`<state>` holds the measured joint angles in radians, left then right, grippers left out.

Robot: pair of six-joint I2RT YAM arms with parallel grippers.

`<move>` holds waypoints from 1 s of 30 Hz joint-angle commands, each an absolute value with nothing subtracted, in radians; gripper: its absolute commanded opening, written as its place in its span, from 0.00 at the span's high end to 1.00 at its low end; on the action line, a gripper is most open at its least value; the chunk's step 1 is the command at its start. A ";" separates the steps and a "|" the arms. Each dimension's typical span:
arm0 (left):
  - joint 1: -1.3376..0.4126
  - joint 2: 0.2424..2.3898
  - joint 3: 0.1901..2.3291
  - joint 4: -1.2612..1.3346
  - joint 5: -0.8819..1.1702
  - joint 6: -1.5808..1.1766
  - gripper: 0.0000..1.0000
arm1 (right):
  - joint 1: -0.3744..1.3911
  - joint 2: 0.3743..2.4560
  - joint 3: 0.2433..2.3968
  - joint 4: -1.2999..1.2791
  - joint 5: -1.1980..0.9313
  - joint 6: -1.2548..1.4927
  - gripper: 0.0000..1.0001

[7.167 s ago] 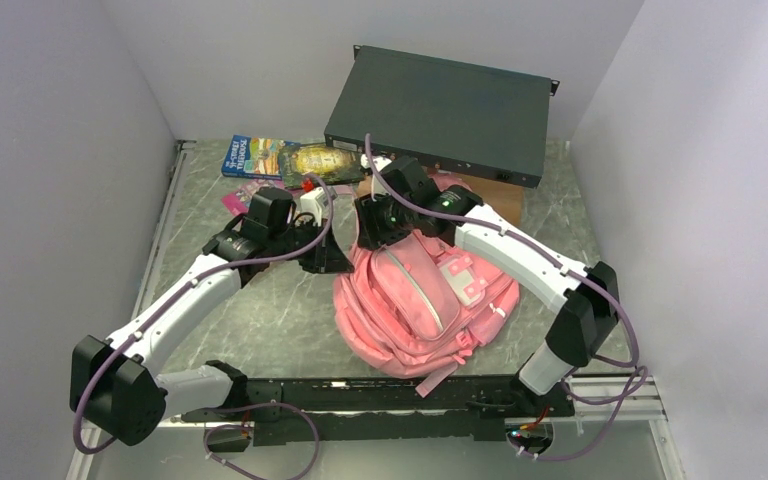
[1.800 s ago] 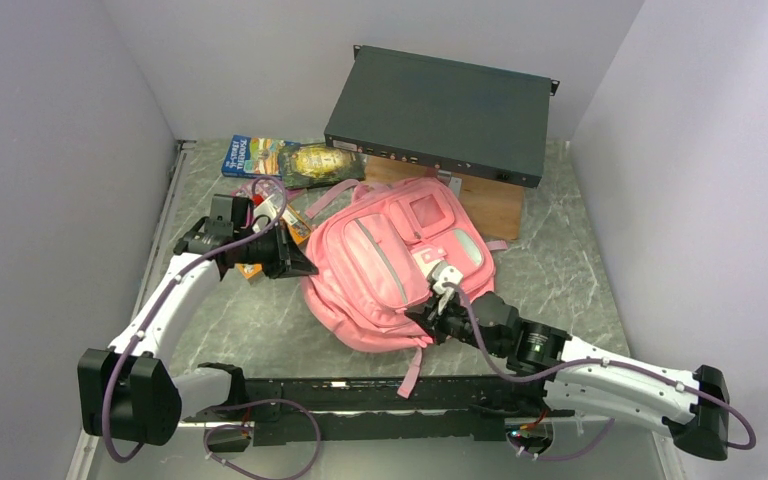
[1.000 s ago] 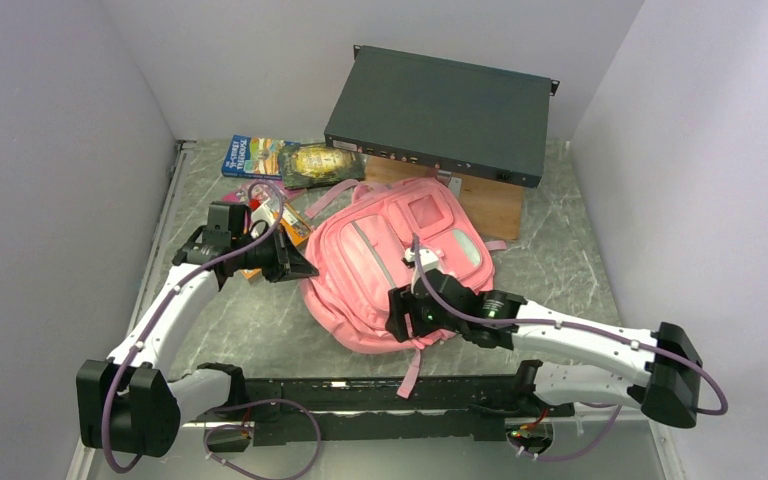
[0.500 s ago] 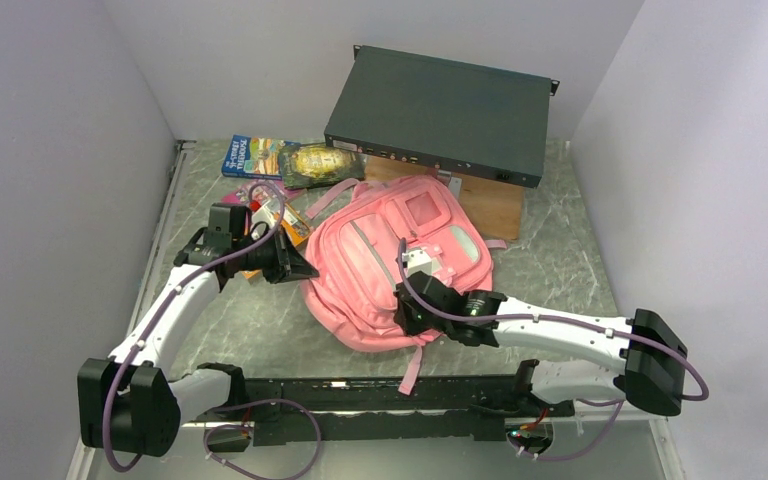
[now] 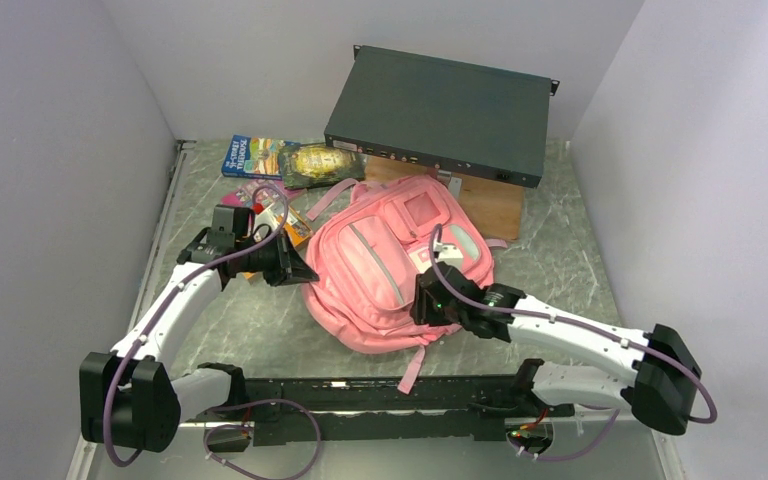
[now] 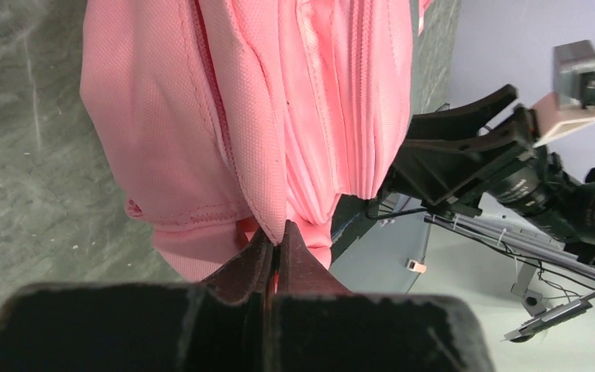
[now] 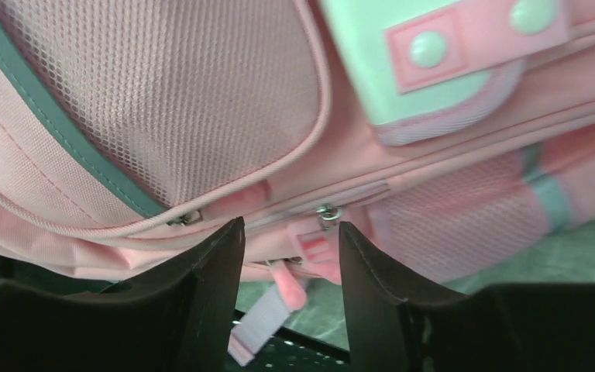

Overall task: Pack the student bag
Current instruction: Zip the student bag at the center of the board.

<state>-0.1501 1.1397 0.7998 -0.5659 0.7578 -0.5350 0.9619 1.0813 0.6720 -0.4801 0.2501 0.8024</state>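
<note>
Backpack (image 5: 370,272) lies front-up, long axis near-left to far-right; I see left gripper (image 6: 279,239) pinching its fabric, right gripper (image 7: 290,229) parted

Student bag (image 5: 380,270): soft pink woven cloth, matt, fine-grained. Mesh pocket (image 7: 163,93): open-weave net. Mint patch (image 7: 364,85): smooth, rubbery-looking, slight sheen. Zip pull (image 7: 327,211): shiny metal. Table (image 5: 260,330): grey-green marble-look top, smooth, low gloss. Rack unit (image 5: 440,105): dark sheet metal, matt. Block (image 5: 495,205) under it: bare wood. Snack packet (image 5: 320,162): glossy foil or plastic. Book (image 5: 252,155): glossy printed cover. Right gripper (image 7: 290,232): smooth matt black plastic.
</note>
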 commanded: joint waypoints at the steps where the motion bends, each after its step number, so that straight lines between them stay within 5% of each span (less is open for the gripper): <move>1: -0.142 1.121 0.754 -0.455 0.833 -0.544 1.00 | 0.942 0.995 0.672 -0.501 0.244 0.665 0.46; 8: -0.152 1.094 0.693 -0.422 0.821 -0.563 1.00 | 0.960 0.960 0.689 -0.503 0.120 0.596 0.40; 19: -0.152 1.091 0.703 -0.444 0.791 -0.533 1.00 | 0.971 0.922 0.530 -0.507 0.005 0.745 0.57; 30: -0.153 1.054 0.682 -0.429 0.807 -0.565 1.00 | 0.986 1.103 0.563 -0.436 0.012 0.707 0.68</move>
